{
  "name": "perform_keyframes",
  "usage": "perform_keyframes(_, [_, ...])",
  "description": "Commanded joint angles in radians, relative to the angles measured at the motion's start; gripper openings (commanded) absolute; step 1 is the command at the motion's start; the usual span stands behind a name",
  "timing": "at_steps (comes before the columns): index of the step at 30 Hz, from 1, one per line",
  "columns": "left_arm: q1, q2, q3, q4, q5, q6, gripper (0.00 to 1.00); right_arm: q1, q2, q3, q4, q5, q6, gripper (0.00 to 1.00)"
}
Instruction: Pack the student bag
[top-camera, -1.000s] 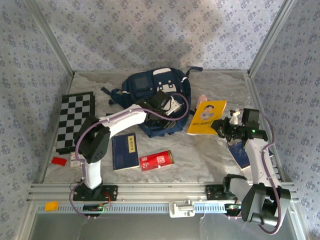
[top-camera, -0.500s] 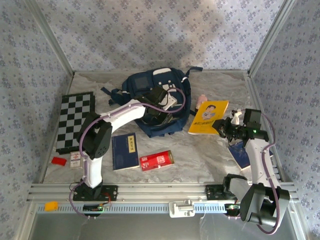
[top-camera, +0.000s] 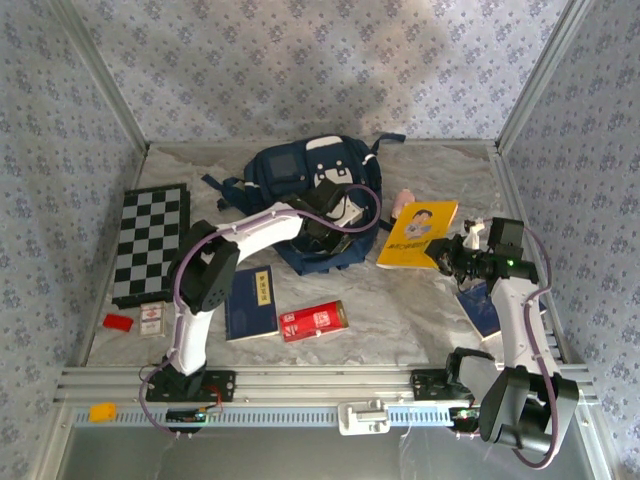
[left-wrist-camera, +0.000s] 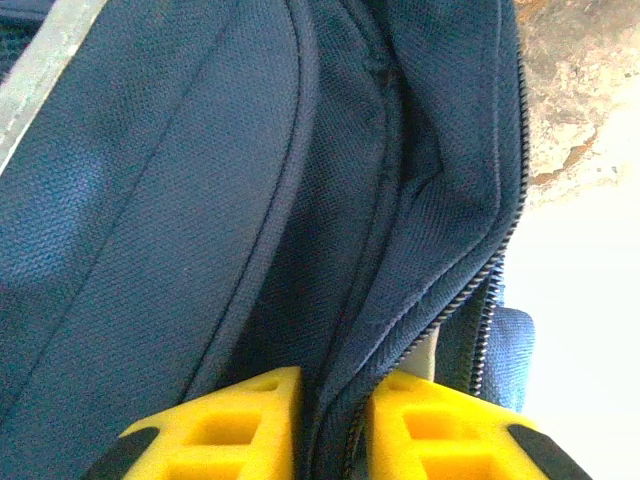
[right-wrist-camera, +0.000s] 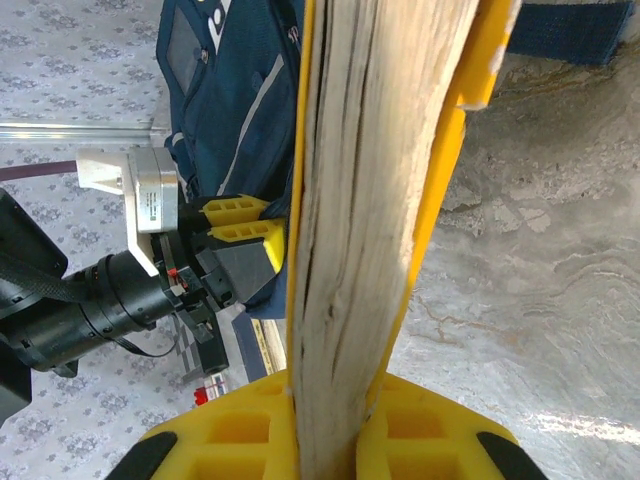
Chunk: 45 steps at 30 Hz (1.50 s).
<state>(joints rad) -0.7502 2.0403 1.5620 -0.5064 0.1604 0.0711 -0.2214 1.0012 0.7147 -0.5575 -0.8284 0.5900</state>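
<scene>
The student bag (top-camera: 300, 165), navy with white patches, lies at the back centre of the table. My left gripper (top-camera: 318, 222) is at its near edge. In the left wrist view the yellow fingers (left-wrist-camera: 245, 415) pinch a fold of the bag (left-wrist-camera: 200, 200) fabric beside the zipper, so the left gripper (left-wrist-camera: 335, 385) is shut on it. My right gripper (top-camera: 447, 252) is shut on the lower corner of a yellow book (top-camera: 418, 232) and holds it tilted above the table right of the bag. The book's page edge (right-wrist-camera: 380, 200) rises from between the right gripper's (right-wrist-camera: 325, 390) fingers, with the bag (right-wrist-camera: 235, 90) and left gripper (right-wrist-camera: 240, 225) beyond.
A chessboard (top-camera: 150, 240) lies at the left. A dark blue book (top-camera: 250, 300) and a red box (top-camera: 314, 320) lie in front of the bag. Another blue book (top-camera: 480, 310) lies under the right arm. A small red piece (top-camera: 118, 322) and a card pack (top-camera: 152, 318) sit near the left base.
My left gripper has moved down at the bag's near edge and its jaws have closed on the fabric. The right gripper and yellow book have barely moved.
</scene>
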Motion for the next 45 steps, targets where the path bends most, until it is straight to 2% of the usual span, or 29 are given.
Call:
perform_keyframes(1, [0.013, 0.033, 0.038, -0.046, 0.005, 0.017, 0.17, -0.006, -0.025, -0.005, 0.036, -0.055, -0.005, 0.00])
perform_keyframes(6, [0.012, -0.015, 0.049, -0.054, 0.037, 0.007, 0.00, -0.009, -0.027, 0.003, 0.014, -0.052, -0.022, 0.00])
perform_keyframes(11, [0.013, -0.117, 0.026, -0.015, 0.032, -0.020, 0.00, -0.009, -0.025, 0.021, 0.009, -0.069, -0.028, 0.00])
perform_keyframes(18, [0.012, -0.221, 0.008, 0.017, -0.067, -0.033, 0.00, 0.010, -0.024, 0.055, -0.028, -0.110, -0.044, 0.00])
perform_keyframes(25, [0.008, -0.322, -0.002, 0.064, -0.164, -0.051, 0.00, 0.158, -0.017, 0.051, 0.050, -0.106, 0.072, 0.00])
perform_keyframes(28, [0.006, -0.359, 0.000, 0.087, -0.214, -0.051, 0.00, 0.259, -0.006, 0.035, 0.170, -0.064, 0.172, 0.00])
perform_keyframes(34, [0.006, -0.415, 0.003, 0.117, -0.247, -0.035, 0.00, 0.428, 0.154, 0.074, 0.388, 0.090, 0.271, 0.00])
perform_keyframes(40, [0.005, -0.435, 0.015, 0.135, -0.261, -0.028, 0.00, 0.576, 0.453, 0.220, 0.612, 0.167, 0.310, 0.00])
perform_keyframes(45, [0.005, -0.424, 0.040, 0.125, -0.286, -0.014, 0.00, 0.653, 0.675, 0.379, 0.686, 0.224, 0.300, 0.00])
